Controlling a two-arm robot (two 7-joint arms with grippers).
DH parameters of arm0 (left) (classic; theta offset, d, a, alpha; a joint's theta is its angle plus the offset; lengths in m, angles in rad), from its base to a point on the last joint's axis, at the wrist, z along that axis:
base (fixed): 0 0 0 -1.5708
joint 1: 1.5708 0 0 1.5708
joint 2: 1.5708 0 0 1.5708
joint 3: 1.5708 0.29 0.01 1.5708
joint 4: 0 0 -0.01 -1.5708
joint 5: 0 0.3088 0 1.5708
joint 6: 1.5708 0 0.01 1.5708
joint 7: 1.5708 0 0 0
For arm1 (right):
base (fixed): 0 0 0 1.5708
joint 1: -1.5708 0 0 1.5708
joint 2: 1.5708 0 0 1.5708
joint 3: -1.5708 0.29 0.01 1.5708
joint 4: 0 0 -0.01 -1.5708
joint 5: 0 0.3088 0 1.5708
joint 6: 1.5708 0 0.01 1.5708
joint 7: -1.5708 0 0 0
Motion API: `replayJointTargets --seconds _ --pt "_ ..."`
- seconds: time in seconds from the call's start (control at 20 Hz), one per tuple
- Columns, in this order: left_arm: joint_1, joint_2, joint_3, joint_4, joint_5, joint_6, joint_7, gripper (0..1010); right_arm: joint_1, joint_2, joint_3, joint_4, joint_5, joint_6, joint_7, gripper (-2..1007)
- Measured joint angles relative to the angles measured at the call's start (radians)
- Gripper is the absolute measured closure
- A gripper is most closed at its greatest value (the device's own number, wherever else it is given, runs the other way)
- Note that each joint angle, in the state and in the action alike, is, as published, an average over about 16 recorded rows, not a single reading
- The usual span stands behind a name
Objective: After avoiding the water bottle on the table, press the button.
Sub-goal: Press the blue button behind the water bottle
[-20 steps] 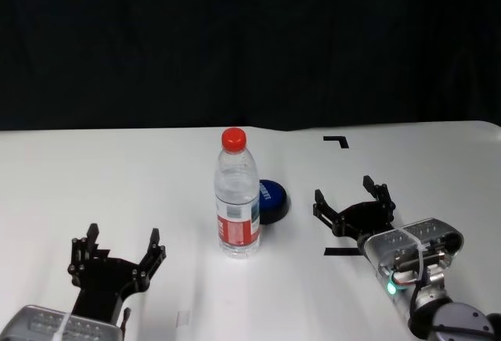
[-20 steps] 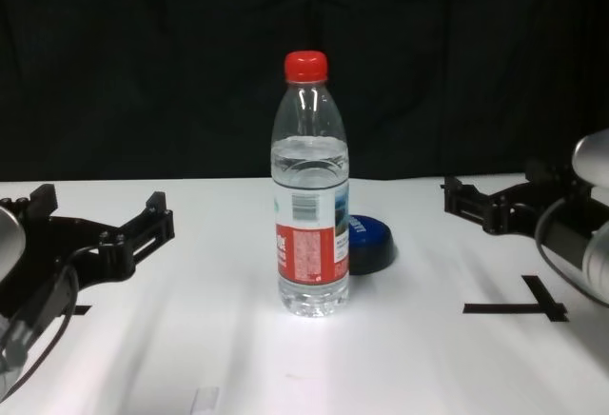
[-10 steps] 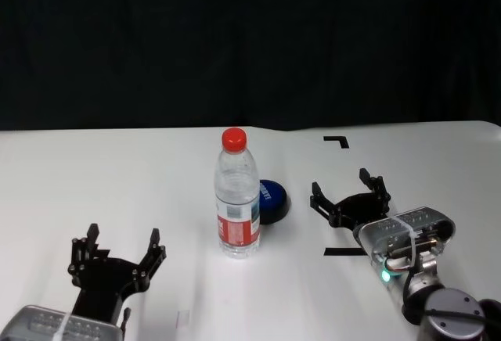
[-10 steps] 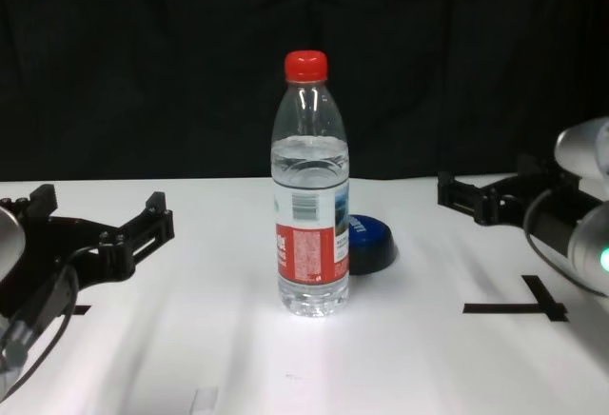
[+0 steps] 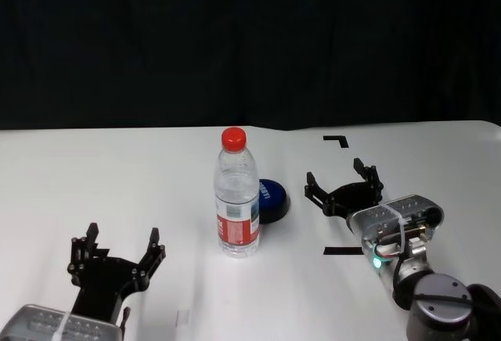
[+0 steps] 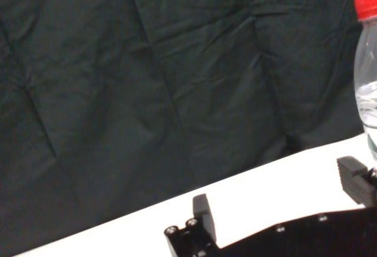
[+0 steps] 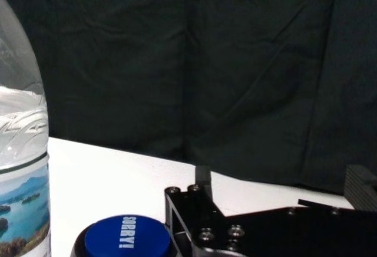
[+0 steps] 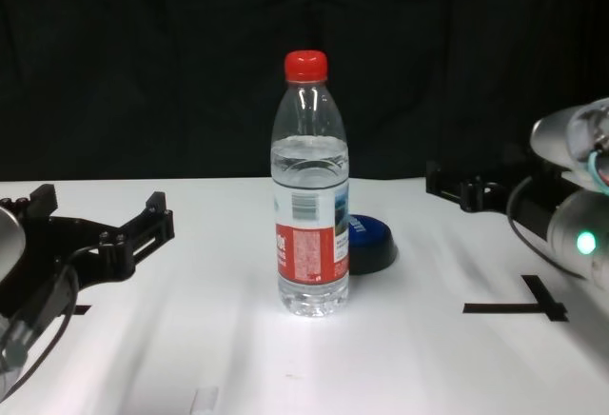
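In the head view you see the bottle (image 5: 237, 194) upright at frame centre on the white tabletop (image 5: 117, 184): clear plastic, red cap, red-and-white label low on its body. The button (image 5: 271, 200), a low dark blue dome with white lettering, sits just right of the bottle and behind it, partly hidden by it. The right end effector (image 5: 343, 186) hovers right of the button, fingers spread wide, with bare tabletop between them. Black corner marks lie above and below it. The left end effector (image 5: 117, 249) is parked at lower left, fingers also apart, well clear of the bottle. The tabletop's far edge runs across mid-frame against a black curtain (image 5: 250, 44).

In the left wrist view you get only the bottle's cap and shoulder (image 6: 368, 62) at the right edge, the spread black fingers (image 6: 203, 217) along the bottom, and the curtain (image 6: 147, 80).

The right wrist view gives you what the others do not: the button's top (image 7: 126, 240) face-on at bottom centre, its lettering legible as "SORRY!", with the bottle's landscape-printed label (image 7: 22, 210) at the left edge and the end effector's finger (image 7: 203, 189) just right of the button.

In the chest view the bottle (image 8: 310, 187) fills the centre, the button (image 8: 371, 245) peeking out at its right. The right end effector (image 8: 466, 189) hangs at mid-right above the tabletop, the left one (image 8: 100, 229) at mid-left.
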Motion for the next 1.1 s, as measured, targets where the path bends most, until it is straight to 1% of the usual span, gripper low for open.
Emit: replayJointTargets --seconds 0.55,1.1 --pt "0.000 0.000 0.000 0.000 0.000 0.000 0.000 1 0.058 -0.015 -0.010 0.084 -0.011 -0.017 -0.001 2" --pt "0.000 0.000 0.000 0.000 0.000 0.000 0.000 1 0.136 -0.037 -0.013 0.195 -0.018 -0.039 -0.008 2"
